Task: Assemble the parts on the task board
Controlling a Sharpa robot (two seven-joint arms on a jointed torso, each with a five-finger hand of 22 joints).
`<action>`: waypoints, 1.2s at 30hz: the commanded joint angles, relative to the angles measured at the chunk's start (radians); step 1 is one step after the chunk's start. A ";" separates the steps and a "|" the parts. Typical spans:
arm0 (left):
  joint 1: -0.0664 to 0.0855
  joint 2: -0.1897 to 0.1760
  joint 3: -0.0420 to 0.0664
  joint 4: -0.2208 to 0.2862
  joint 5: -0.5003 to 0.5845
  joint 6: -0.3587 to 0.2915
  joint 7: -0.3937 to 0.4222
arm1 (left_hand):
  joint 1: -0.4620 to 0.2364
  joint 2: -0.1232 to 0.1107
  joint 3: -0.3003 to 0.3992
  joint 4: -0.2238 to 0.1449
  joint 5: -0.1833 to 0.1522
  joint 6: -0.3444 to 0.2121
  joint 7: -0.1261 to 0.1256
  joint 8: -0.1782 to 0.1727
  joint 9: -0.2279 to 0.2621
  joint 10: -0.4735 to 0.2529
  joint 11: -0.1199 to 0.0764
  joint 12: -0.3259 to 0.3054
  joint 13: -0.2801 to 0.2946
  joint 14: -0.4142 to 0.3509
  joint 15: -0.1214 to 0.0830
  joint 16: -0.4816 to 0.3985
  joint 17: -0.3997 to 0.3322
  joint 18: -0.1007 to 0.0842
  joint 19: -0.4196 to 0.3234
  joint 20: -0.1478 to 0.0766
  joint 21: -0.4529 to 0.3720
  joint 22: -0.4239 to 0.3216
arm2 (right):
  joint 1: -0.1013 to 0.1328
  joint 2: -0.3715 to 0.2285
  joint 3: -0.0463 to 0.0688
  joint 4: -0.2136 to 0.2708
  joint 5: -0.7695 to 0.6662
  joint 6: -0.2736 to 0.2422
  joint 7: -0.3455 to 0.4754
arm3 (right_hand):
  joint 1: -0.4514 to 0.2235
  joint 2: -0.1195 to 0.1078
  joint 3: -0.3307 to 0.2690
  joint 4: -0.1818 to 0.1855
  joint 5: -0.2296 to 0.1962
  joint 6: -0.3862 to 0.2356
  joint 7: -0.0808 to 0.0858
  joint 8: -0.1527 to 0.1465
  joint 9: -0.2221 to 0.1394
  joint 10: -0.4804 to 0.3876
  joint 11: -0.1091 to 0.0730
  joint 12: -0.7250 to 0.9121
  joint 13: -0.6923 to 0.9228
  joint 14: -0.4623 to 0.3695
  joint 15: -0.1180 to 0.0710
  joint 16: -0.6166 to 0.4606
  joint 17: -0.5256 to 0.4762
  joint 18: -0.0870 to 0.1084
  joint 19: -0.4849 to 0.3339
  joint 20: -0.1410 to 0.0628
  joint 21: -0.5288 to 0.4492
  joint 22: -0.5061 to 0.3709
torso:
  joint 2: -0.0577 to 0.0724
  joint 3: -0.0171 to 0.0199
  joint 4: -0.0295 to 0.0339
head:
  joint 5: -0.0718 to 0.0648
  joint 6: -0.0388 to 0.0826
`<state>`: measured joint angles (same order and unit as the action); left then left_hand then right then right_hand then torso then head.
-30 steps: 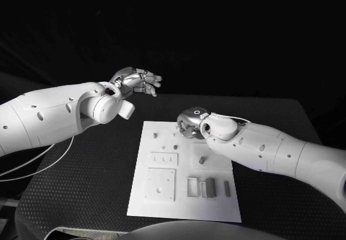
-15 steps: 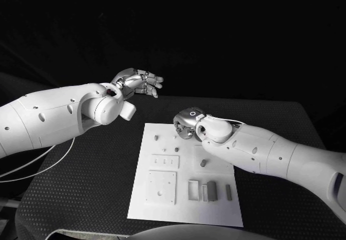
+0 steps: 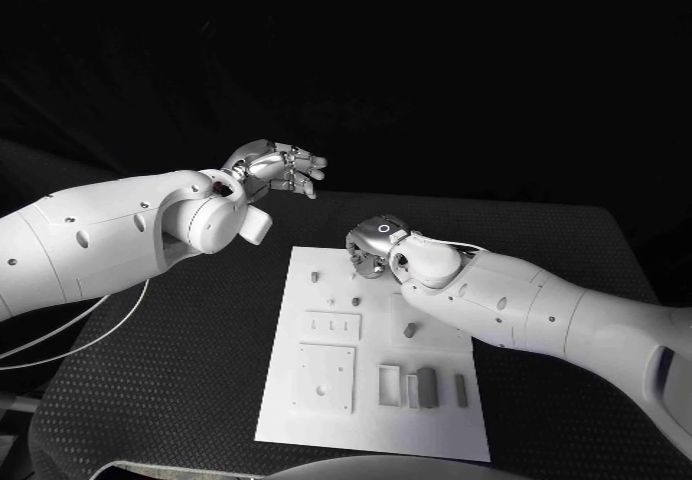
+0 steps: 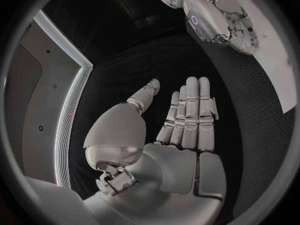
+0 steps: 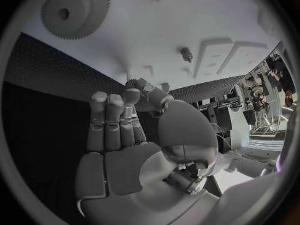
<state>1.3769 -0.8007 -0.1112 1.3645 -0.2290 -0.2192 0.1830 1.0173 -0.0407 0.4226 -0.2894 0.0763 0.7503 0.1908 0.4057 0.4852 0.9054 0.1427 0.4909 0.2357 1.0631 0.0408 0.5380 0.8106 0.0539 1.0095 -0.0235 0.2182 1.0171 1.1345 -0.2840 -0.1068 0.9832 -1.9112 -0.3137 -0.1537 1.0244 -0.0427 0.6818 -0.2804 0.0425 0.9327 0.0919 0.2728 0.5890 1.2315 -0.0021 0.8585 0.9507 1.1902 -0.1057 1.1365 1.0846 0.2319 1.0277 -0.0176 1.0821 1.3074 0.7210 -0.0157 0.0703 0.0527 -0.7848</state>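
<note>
While parts (image 3: 410, 329) lie on task board (image 3: 433, 425).

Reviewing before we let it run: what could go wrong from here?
1. The right hand hangs low over the task board's far end; in the right wrist view its fingers curl near small pegs and a gear, so a sweep could knock them.
2. The right arm hides part of the board from the head camera, so targeting may suffer.
3. The left hand is raised beyond the board, not steadying it.
</note>
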 commanded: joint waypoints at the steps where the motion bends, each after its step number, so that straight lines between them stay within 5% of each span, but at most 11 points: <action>1: 0.002 0.002 0.001 0.004 -0.004 0.013 0.008 | -0.003 -0.008 -0.006 -0.001 -0.006 0.000 0.007 -0.005 -0.001 -0.005 -0.001 -0.004 0.001 -0.002 -0.002 0.004 0.001 0.014 -0.001 -0.009 -0.004 0.001 | 0.000 -0.001 0.000 -0.005 -0.016 -0.014 -0.001 | 0.003 -0.009 0.006 -0.001 0.006 0.008 0.018 -0.003 0.002 0.006 -0.001 -0.006 0.001 0.005 -0.002 -0.004 0.001 0.030 0.006 -0.002 0.007 0.012 | 0.010 -0.0034 0.0068 | -0.002 0.002; 36: 0.003 0.002 0.001 -0.007 -0.004 0.020 0.000 | -0.006 -0.010 -0.008 -0.001 -0.008 -0.002 0.008 -0.006 -0.002 -0.009 0.000 -0.006 0.001 -0.003 -0.002 0.005 0.001 0.010 0.000 -0.013 -0.006 0.001 | 0.000 -0.013 0.000 -0.002 -0.014 -0.021 0.002 | 0.005 -0.010 0.010 -0.003 0.006 0.009 0.019 -0.004 0.003 0.008 -0.001 -0.008 0.002 0.007 -0.002 -0.004 0.001 0.030 0.007 -0.004 0.008 0.012 | 0.016 -0.0042 0.0086 | -0.005 -0.003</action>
<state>1.3782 -0.7997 -0.1112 1.3568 -0.2295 -0.2163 0.1797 1.0130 -0.0449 0.4226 -0.2894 0.0725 0.7503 0.1908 0.4057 0.4841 0.9054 0.1427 0.4909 0.2353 1.0631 0.0408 0.5380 0.8101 0.0462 1.0097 -0.0306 0.2183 1.0171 1.1345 -0.2963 -0.1067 0.9823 -1.9137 -0.3288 -0.1508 1.0282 -0.0466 0.6844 -0.2831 0.0425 0.9362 0.0954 0.2707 0.5906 1.2333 -0.0037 0.8547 0.9514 1.1916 -0.1035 1.1365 1.0843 0.2320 1.0330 -0.0194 1.0863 1.3075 0.7372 -0.0198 0.0782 0.0480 -0.7874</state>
